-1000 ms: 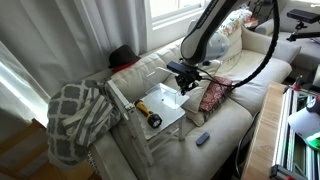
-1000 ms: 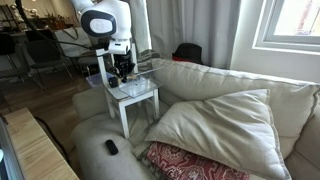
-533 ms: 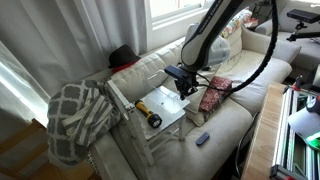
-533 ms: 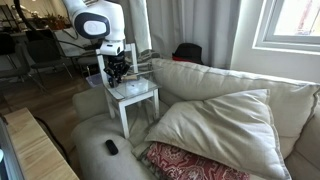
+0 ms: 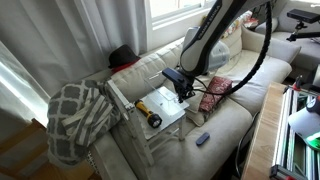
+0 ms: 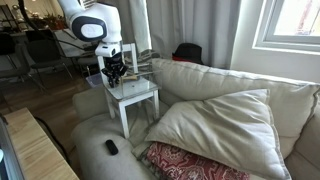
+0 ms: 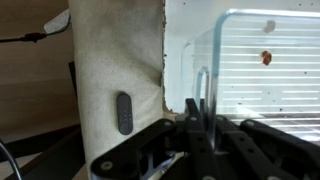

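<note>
Currently: gripper [image 5: 181, 88] poised over the white chair, holding the thin wall of a clear plastic container.
The yellow-and-black tool [image 5: 148, 112] is seen lying flat on that chair, near the gripper but apart from it, toward the end by the plaid blanket [image 5: 78, 115]. It is judged rigid, fairly light, and liable to roll on the smooth top, so it would best be taken across the middle of the barrel. In the wrist view the fingers [image 7: 192, 108] are seen drawn together with no real gap; the container's wall is gripped between them. A dark remote [image 7: 123, 112] is seen on the sofa cushion beside the chair.
</note>
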Motion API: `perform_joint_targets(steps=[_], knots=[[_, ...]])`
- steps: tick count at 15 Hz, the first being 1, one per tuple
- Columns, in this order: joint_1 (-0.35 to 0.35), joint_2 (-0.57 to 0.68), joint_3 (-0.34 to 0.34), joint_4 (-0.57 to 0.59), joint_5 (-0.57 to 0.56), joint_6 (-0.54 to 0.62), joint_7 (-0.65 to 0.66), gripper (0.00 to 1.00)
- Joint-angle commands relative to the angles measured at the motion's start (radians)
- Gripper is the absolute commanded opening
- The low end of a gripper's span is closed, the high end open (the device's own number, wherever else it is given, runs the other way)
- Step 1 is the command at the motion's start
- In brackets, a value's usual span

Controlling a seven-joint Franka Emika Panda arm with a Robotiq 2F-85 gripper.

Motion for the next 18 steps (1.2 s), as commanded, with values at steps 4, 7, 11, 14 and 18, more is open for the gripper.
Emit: perform_joint_targets(steps=[4, 7, 11, 14, 18], knots=[[0.013, 0.027, 0.031, 0.020, -0.002, 0.029, 0.065, 0.01], [0.037, 0.045, 0.010, 0.026, -0.028, 0.034, 0.094, 0.01], [0.037, 0.064, 0.011, 0.040, -0.031, 0.026, 0.119, 0.08], [0.022, 0.059, 0.024, 0.047, -0.022, 0.014, 0.106, 0.36], [0.025, 0.014, 0.010, 0.031, -0.034, 0.009, 0.108, 0.65]])
